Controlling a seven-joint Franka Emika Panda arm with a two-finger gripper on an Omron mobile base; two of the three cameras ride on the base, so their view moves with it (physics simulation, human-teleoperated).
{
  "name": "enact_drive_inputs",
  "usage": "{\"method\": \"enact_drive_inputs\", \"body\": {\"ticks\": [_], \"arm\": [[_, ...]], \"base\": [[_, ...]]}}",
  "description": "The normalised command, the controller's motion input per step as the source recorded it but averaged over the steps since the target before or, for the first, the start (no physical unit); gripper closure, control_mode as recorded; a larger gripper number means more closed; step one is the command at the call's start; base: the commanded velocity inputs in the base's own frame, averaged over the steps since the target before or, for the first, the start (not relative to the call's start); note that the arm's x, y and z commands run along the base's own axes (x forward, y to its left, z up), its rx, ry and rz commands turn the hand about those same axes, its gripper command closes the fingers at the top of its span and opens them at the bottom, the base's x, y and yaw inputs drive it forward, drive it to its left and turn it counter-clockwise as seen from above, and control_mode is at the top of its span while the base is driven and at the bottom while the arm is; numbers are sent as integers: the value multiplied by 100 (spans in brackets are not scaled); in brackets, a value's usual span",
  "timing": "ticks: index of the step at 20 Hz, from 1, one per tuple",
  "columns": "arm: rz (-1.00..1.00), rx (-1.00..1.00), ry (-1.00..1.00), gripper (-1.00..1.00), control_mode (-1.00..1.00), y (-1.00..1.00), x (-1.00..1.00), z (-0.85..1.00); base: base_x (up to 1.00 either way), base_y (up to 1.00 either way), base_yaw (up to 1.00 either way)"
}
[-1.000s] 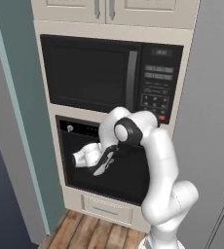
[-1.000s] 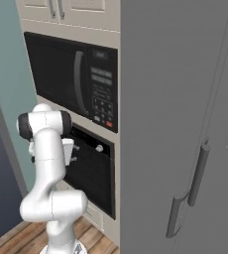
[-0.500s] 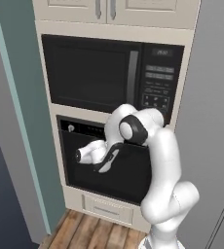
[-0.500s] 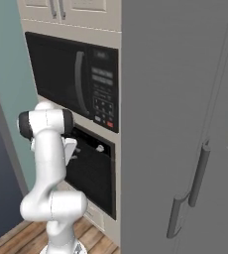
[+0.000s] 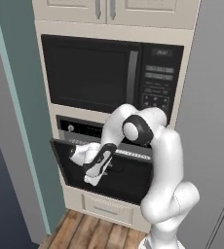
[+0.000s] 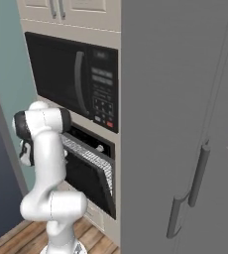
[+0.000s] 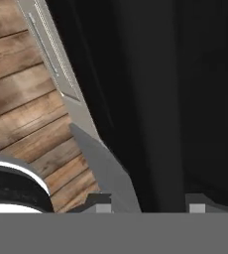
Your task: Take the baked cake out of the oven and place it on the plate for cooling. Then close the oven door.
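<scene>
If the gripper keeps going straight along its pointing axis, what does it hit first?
Most likely the oven door: in the hand view the gripper faces a dark panel close ahead, fingers on either side of what looks like the door's bar handle. Depth is unclear; the wood floor lies off to one side.

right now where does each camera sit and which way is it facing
Left base view: behind the arm to its left, facing the oven, its door part open; arm and gripper at the door's top edge.
Right base view: behind to its right, looking along the cabinet front; arm's white links at left.
Hand view: on the hand, looking down the door to the wood floor; fingertips at bottom.
Shared: both base views show oven, microwave.
</scene>
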Motion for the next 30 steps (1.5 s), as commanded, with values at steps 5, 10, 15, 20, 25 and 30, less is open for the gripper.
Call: {"method": "enact_drive_inputs", "body": {"ticks": [5,10,15,20,25,30], "arm": [[10,14,36,100,-100,100,-100,-99],[12,3,27,100,-100,100,-100,-100],[9,3,42,-100,-100,83,-100,-96],[5,11,27,-100,-100,56,-100,-3],[11,1,-22,-100,-100,54,-95,60],[10,0,-24,-100,-100,91,-93,86]], "base": [[0,0,0],[0,0,0],[0,0,0],[0,0,0],[0,0,0],[0,0,0]]}}
